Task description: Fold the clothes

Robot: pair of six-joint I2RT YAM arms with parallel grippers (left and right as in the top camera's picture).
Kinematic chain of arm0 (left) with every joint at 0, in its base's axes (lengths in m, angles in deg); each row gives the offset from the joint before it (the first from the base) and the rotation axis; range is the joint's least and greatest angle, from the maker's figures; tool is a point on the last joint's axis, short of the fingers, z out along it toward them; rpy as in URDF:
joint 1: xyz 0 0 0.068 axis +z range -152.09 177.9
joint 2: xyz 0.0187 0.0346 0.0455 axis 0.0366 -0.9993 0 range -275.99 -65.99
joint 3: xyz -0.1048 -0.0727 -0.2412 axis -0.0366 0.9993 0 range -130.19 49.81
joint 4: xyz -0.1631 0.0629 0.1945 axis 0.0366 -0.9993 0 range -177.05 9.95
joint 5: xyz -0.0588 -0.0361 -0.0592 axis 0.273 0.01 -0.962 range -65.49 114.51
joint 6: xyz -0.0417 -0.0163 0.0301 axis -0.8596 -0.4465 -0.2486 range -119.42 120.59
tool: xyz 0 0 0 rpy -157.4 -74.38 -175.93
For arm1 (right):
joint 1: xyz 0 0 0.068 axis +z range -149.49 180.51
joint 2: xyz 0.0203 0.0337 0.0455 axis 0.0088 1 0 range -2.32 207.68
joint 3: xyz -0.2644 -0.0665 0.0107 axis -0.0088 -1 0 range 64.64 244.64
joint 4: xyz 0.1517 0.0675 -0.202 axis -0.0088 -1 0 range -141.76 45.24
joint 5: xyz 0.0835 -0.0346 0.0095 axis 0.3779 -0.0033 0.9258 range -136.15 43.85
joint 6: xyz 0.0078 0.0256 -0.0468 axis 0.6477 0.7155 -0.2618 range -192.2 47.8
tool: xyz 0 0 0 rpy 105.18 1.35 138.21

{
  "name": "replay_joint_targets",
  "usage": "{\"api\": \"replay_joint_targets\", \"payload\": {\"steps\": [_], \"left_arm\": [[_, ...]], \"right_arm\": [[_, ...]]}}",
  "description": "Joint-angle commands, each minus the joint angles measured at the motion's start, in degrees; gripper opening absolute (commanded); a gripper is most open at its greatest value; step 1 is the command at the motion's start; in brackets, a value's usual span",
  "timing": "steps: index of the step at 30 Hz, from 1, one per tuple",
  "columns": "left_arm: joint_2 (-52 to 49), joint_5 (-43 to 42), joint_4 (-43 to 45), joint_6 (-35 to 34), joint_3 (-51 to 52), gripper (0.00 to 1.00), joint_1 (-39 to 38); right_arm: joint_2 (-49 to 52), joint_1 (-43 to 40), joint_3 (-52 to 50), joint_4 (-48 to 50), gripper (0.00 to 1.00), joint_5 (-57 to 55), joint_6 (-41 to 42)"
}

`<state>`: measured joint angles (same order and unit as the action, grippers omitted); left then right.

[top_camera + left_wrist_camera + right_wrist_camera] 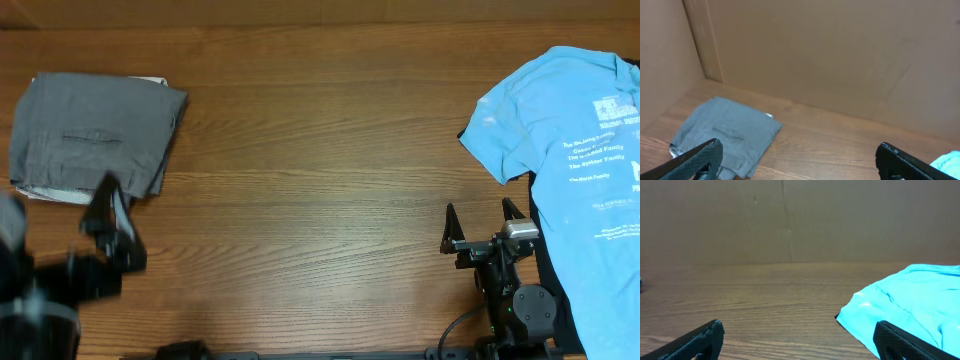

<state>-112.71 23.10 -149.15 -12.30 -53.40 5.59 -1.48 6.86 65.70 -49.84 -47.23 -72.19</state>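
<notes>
The dark grey shorts (92, 137) lie folded in a compact rectangle at the far left of the table, slit pocket facing up; the left wrist view shows them (725, 132) low at the left. My left gripper (112, 212) hovers open just in front of their near edge, blurred, holding nothing (799, 159). Over at the right, my right gripper (480, 212) stands open and empty above bare wood (799, 339).
A light blue T-shirt (575, 150) with white print is spread at the right edge, over something dark, close beside the right arm; it shows too in the right wrist view (910, 307). Brown walls (790, 220) close the back. The wooden table (320, 150) is bare between the garments.
</notes>
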Motion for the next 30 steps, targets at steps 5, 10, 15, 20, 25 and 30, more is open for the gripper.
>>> {"api": "replay_joint_targets", "payload": {"steps": [5, 10, 15, 20, 25, 30], "left_arm": [[12.3, 0.3, -0.3, 1.1, 13.5, 1.00, -0.2], [20.1, 0.1, -0.3, 1.0, 26.2, 1.00, -0.2], [27.1, -2.2, 0.5, 0.4, 39.1, 1.00, -0.2], [35.0, -3.8, 6.6, -2.3, 55.2, 1.00, -0.2], [41.3, -4.2, 16.9, -6.4, 67.8, 1.00, -0.2], [46.6, -4.4, 29.7, -10.1, 78.8, 1.00, -0.2]], "right_arm": [[-0.7, -0.2, -0.6, 0.4, 1.00, -0.5, 0.3], [-0.7, -0.2, -0.6, 0.4, 1.00, -0.5, 0.3], [-0.7, -0.2, -0.6, 0.4, 1.00, -0.5, 0.3], [-0.7, -0.2, -0.6, 0.4, 1.00, -0.5, 0.3], [-0.7, -0.2, -0.6, 0.4, 1.00, -0.5, 0.3], [-0.7, -0.2, -0.6, 0.4, 1.00, -0.5, 0.3]]}}
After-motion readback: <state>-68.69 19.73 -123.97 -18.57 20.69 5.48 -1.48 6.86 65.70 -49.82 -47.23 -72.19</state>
